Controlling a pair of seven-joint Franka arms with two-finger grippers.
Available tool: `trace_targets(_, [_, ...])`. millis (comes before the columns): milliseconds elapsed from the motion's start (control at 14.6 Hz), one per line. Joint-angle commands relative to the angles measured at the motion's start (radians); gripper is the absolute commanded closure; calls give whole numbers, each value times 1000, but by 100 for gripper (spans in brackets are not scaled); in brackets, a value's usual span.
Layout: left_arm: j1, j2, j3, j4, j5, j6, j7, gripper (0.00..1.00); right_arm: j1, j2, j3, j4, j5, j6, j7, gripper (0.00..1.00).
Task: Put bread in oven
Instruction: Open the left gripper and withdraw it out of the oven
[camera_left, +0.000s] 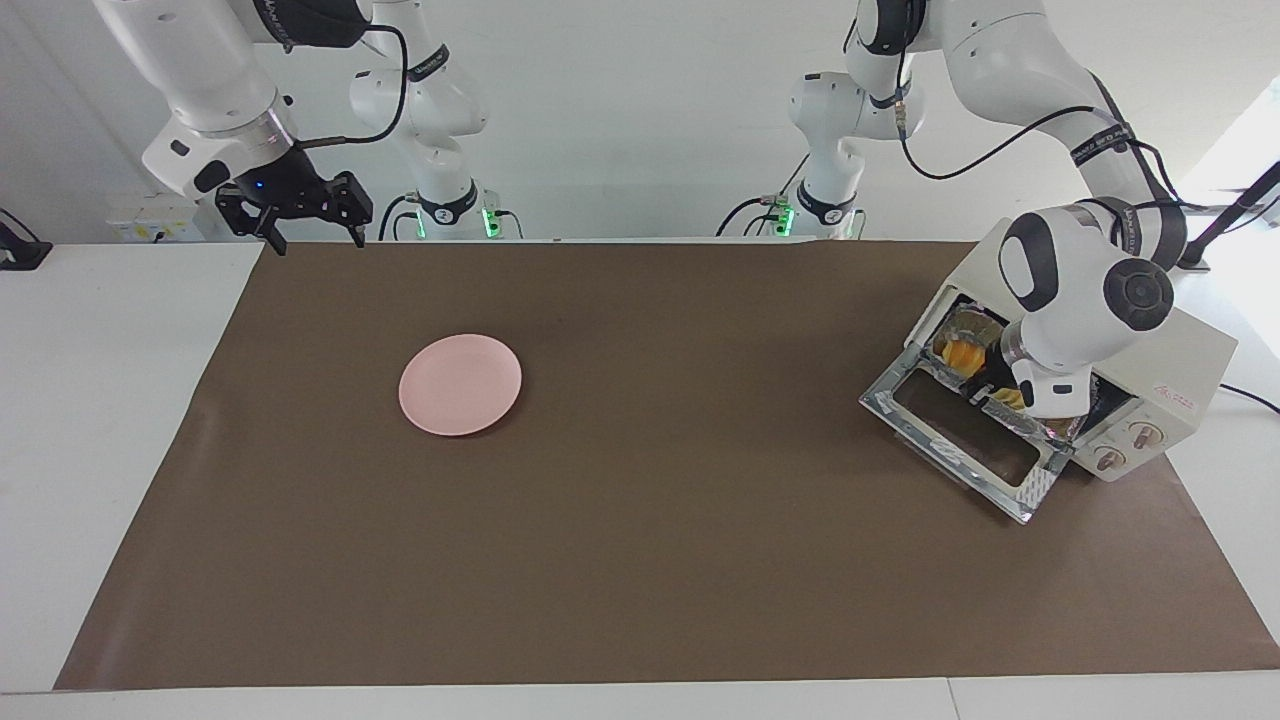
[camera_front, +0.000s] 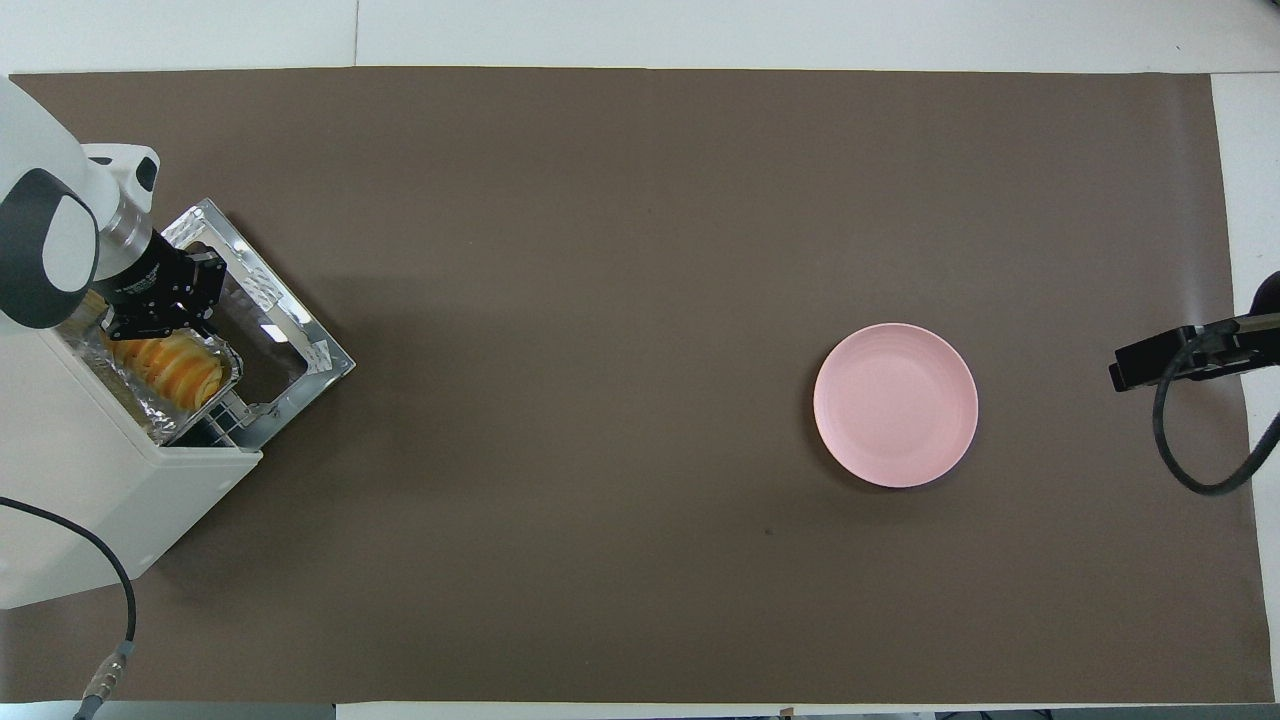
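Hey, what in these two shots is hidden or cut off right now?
- Facing view: part of the bread sits hidden by the arm's wrist.
- Overhead view: oven cut by the edge; its roof hides only the foil tray's inner end.
- Overhead view: right gripper only partly shows.

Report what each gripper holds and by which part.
Left gripper is shut on the foil tray's rim, at its end farther from the robots, with the bread inside. Right gripper holds nothing, waiting open.

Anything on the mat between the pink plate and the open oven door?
Nothing: bare brown mat from pink plate to oven door, clearest in the overhead view.
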Motion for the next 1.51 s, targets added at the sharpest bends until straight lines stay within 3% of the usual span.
trace_targets(0, [-1,-37,2,-40,14,-13,27,100,-18,-16,12,-19,-3,5,-21,0])
trace_targets(1030, [45,-64,4,-43,48,-80,123,100,-18,-16,12,-19,-3,5,-21,0])
trace_targets(1099, [45,-64,2,-43,48,-79,127,65,-18,-16,12,-20,-3,5,-21,0])
trace_targets(1236, [43,-63,2,-40,48,-77,127,18,-18,-16,13,-19,-3,5,-21,0])
trace_targets(1305, [43,-63,2,-38,48,-71,135,10,-18,-16,12,-20,-3,5,-21,0])
trace_targets(1442, [43,-60,2,-37,48,-60,170,4,-18,-16,13,-19,-3,5,-21,0])
